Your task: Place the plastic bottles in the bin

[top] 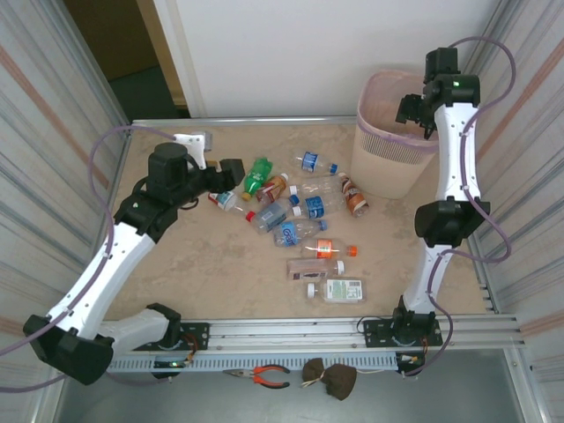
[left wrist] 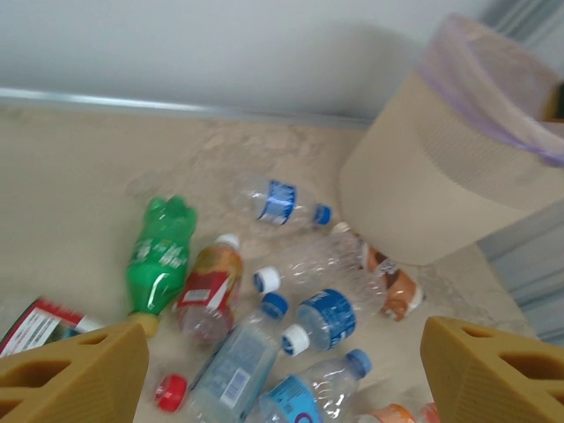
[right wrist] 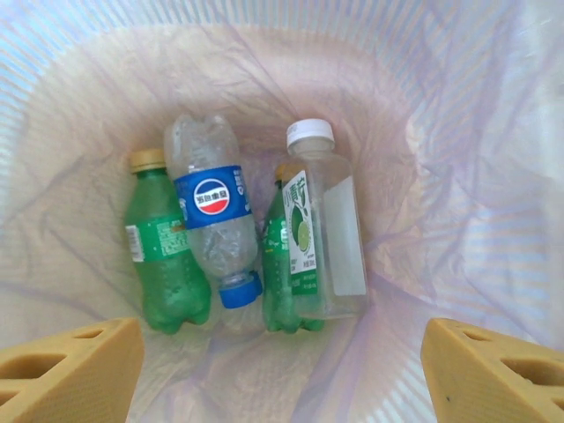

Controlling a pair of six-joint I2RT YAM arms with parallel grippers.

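Plastic bottles (top: 291, 233) lie bunched on the table (top: 203, 256) beneath the left end effector (left wrist: 282, 352), wide open and empty; closing there may pinch two or roll one away. Right end effector (right wrist: 282, 352), also open and empty, hangs above the bin (top: 388, 167)

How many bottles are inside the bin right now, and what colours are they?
Green bottles: 2
Clear bottles: 2
Total in the bin: 4
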